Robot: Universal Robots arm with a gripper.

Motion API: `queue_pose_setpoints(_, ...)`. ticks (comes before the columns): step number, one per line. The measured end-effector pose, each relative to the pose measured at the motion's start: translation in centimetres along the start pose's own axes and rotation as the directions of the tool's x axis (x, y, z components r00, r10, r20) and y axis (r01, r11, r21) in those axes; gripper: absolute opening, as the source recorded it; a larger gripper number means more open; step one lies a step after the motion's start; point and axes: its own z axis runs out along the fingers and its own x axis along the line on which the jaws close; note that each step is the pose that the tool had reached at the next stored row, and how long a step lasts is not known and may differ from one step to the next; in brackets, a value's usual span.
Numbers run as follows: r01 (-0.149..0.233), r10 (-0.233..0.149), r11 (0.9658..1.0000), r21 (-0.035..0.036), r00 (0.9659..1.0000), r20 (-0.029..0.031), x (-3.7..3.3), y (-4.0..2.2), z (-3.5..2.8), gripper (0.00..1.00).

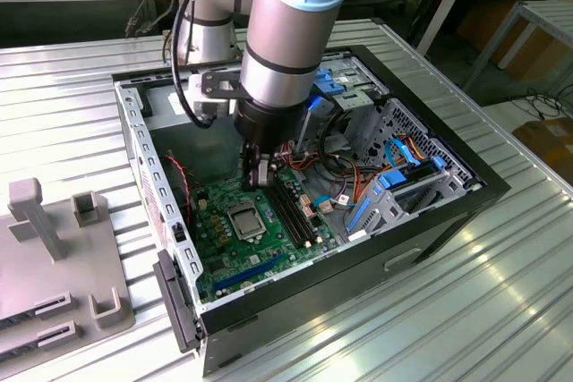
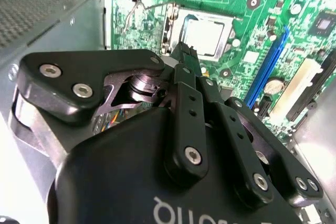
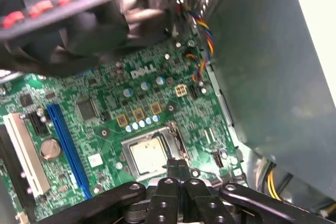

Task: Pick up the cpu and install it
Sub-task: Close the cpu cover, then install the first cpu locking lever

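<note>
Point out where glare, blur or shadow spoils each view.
Exterior view: window light glares off the ribbed metal table. First wrist view: the fan is blurred, while the cpu in its socket stays sharp. Second wrist view: the hand looms dark and soft, and the cpu looks washed out.

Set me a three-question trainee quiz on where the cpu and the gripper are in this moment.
1. True or false: the cpu lies in the socket on the green motherboard.
2. The jaws of the gripper are: A) spread wide, B) closed together, C) clamped on a cable.
3. Fill in: the motherboard sits inside an open computer ____.
Key: 1 true; 2 B; 3 case.
</note>
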Motion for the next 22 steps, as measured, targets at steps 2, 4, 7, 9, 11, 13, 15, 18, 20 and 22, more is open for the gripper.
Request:
queue_pose_setpoints(2, 0.0, 0.0, 1.0, 0.0003, 1.0, 0.0001, 0.01, 0.03, 0.0, 0.11)
queue_pose_setpoints(4, 0.0, 0.0, 1.0, 0.0003, 1.0, 0.0001, 0.03, 0.06, 0.0, 0.11)
queue_pose_setpoints(7, 0.0, 0.0, 1.0, 0.0003, 1.0, 0.0001, 0.04, 0.1, 0.0, 0.11)
queue_pose_setpoints(9, 0.0, 0.0, 1.0, 0.0003, 1.0, 0.0001, 0.05, 0.12, 0.0, 0.11)
queue_pose_setpoints(11, 0.0, 0.0, 1.0, 0.0003, 1.0, 0.0001, 0.06, 0.16, 0.0, 0.11)
queue_pose_setpoints(13, 0.0, 0.0, 1.0, 0.0003, 1.0, 0.0001, 0.08, 0.21, 0.01, 0.11)
queue_pose_setpoints(15, 0.0, 0.0, 1.0, 0.0003, 1.0, 0.0, 0.11, 0.29, 0.01, 0.11)
queue_pose_setpoints(18, 0.0, 0.0, 1.0, 0.0002, 1.0, 0.0001, 0.12, 0.31, 0.01, 0.11)
queue_pose_setpoints(20, 0.0, 0.0, 1.0, 0.0003, 1.0, 0.0001, 0.17, 0.44, 0.01, 0.11)
queue_pose_setpoints(22, 0.0, 0.0, 1.0, 0.0003, 1.0, 0.0001, 0.17, 0.46, 0.01, 0.11)
